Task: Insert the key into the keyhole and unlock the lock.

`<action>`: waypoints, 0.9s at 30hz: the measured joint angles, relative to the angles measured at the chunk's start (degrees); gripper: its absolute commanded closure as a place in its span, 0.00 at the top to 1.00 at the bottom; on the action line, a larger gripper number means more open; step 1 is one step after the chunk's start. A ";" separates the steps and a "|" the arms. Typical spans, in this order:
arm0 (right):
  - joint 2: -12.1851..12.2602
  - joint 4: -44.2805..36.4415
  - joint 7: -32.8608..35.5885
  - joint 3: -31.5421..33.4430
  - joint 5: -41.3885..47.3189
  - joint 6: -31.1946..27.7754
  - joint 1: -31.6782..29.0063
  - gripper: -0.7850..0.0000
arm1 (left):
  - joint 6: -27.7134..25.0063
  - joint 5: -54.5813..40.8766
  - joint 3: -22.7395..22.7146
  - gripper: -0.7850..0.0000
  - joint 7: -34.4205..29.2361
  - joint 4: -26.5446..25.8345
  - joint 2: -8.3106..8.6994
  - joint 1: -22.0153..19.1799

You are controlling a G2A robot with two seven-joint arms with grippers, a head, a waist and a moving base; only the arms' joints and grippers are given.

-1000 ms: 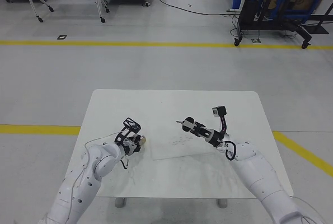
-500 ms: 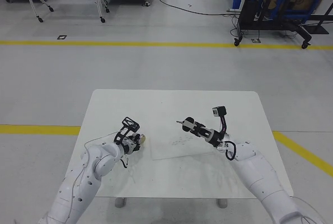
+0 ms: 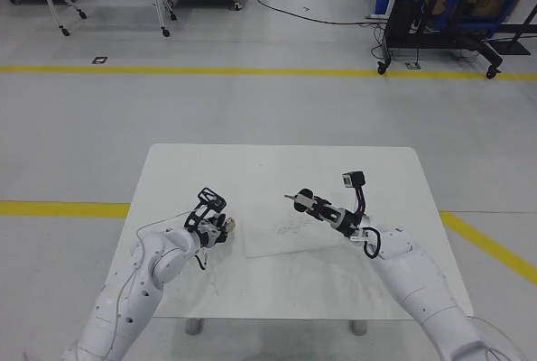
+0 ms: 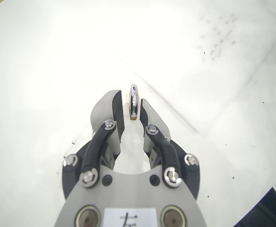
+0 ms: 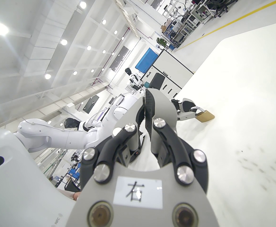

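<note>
I log insertion as not started: right gripper (image 5: 145, 100) is pinched on what I take for the key (image 3: 290, 195), well apart from the lock (image 5: 205, 116), whose shackle (image 4: 133, 108) the left gripper (image 4: 131, 97) straddles, jaws parted, unclamped.

Brass padlock (image 5: 205, 116) between left hand's (image 4: 130, 98) fingers

Passage between the grippers, middle of the top view
Bare table (image 3: 268, 171) is seen between left gripper (image 3: 223, 223) and right gripper (image 3: 291, 196); the padlock (image 3: 232, 224) is closed off frame-left by the left gripper's fingers, its frame-right side left free.
</note>
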 measured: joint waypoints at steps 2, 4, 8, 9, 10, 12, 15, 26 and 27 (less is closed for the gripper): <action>0.00 0.00 0.00 0.00 0.00 0.00 0.00 0.00 | -0.06 0.00 0.19 0.24 0.17 0.33 -0.06 -0.28; 0.00 0.00 0.00 0.00 0.00 0.00 0.00 0.00 | -0.13 0.03 0.36 0.25 0.40 0.65 -0.11 -0.55; 0.00 0.00 0.00 0.00 0.00 0.00 0.00 0.00 | -0.36 0.12 0.64 0.22 1.08 1.35 -0.21 -1.11; 0.00 0.00 0.00 0.00 0.00 0.00 0.00 0.00 | -0.47 0.18 0.76 0.18 1.18 1.59 -0.24 -1.26; 0.00 0.00 0.00 0.00 0.00 0.00 0.00 0.00 | -0.66 0.22 0.94 0.15 1.35 1.94 -0.28 -1.49; 0.00 0.00 0.00 0.00 0.00 0.00 0.00 0.00 | -0.99 0.29 1.27 0.08 1.63 2.54 -0.37 -1.88; 0.00 0.00 0.00 0.00 0.00 0.00 0.00 0.00 | -0.69 1.48 2.14 0.00 1.72 3.46 -0.56 -2.68; 0.00 0.00 0.00 0.00 0.00 0.00 0.00 0.00 | 0.95 1.16 3.07 0.00 4.74 5.45 -1.19 -4.44; 0.00 0.00 0.00 0.00 0.00 0.00 0.00 0.00 | 1.26 0.58 2.68 0.00 5.40 5.52 -1.19 -4.42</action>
